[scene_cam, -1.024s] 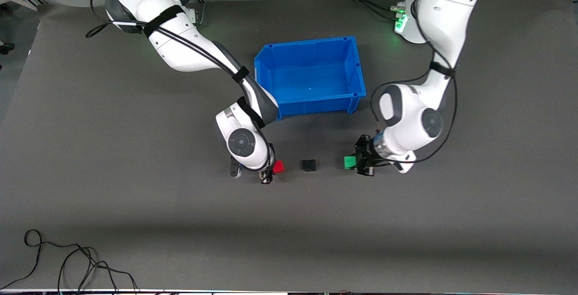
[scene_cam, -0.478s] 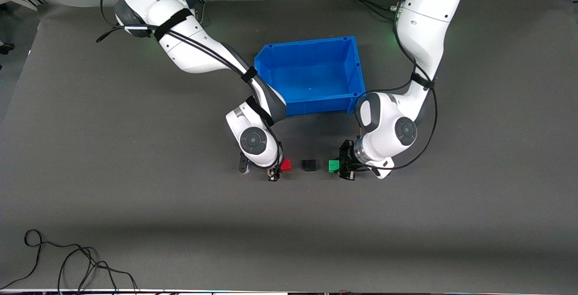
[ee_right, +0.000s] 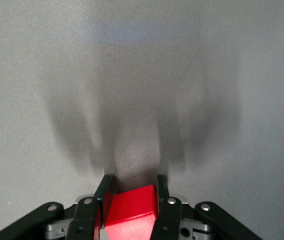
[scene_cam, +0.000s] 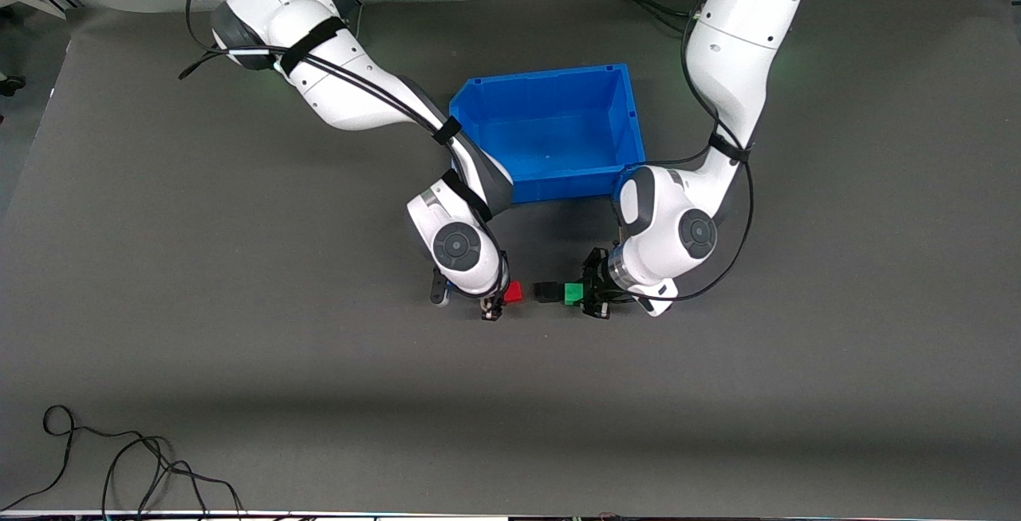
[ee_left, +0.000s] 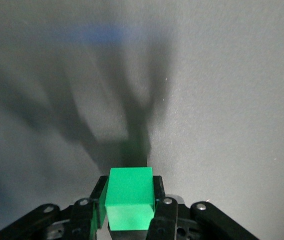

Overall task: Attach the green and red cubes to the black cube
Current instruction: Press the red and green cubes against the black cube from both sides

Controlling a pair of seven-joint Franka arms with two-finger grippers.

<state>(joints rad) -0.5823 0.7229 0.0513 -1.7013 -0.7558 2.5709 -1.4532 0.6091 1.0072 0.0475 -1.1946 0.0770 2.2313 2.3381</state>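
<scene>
The black cube [scene_cam: 545, 291] sits on the grey mat, nearer to the front camera than the blue bin. My left gripper [scene_cam: 581, 296] is shut on the green cube [scene_cam: 573, 294], which is against the black cube's side toward the left arm's end. The green cube also shows between the pads in the left wrist view [ee_left: 130, 198]. My right gripper [scene_cam: 501, 297] is shut on the red cube [scene_cam: 513, 291], a short gap from the black cube on the side toward the right arm's end. The red cube shows tilted in the right wrist view [ee_right: 131, 211].
An empty blue bin [scene_cam: 634, 134] stands farther from the front camera than the cubes, between the two forearms. A black cable [scene_cam: 120, 465] lies on the mat near the front edge at the right arm's end.
Both grippers have moved inward toward the black cube with their cubes. The green cube has reached the black cube; the red cube's gap to it has shrunk.
</scene>
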